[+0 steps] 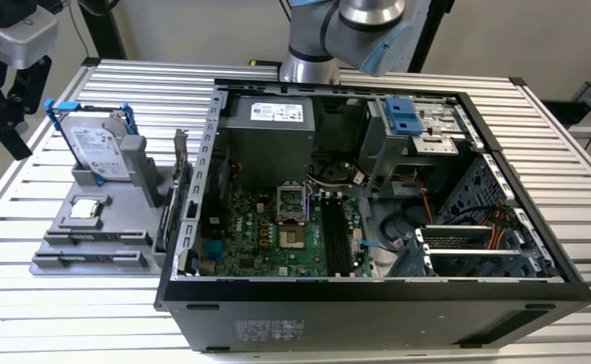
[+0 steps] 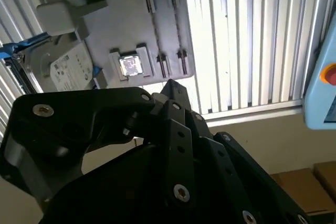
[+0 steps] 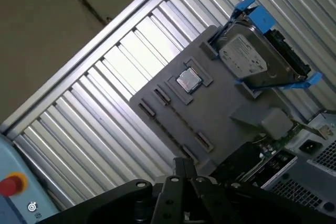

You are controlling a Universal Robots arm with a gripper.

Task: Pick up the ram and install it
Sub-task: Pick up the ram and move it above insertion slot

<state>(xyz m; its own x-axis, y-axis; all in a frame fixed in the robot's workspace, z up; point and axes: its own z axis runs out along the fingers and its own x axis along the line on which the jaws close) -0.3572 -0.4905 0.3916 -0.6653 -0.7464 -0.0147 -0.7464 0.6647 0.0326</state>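
Hanging at the exterior view's far left, the black gripper was held clear of a grey moulded fixture tray on the ribbed aluminium table. In both wrist views its angular, bolted fingers tapered to one point, tips pressed together, well above the tray. The tray carried a small square silver processor chip and a silver labelled hard drive, upright in a blue-tabbed bracket. A thin card stood on edge between the tray and the case. To the exterior view's right lay the open black computer case, its green motherboard bearing long black memory slots. Whether the ram, a thin dark stick, sat in those slots could not be told.
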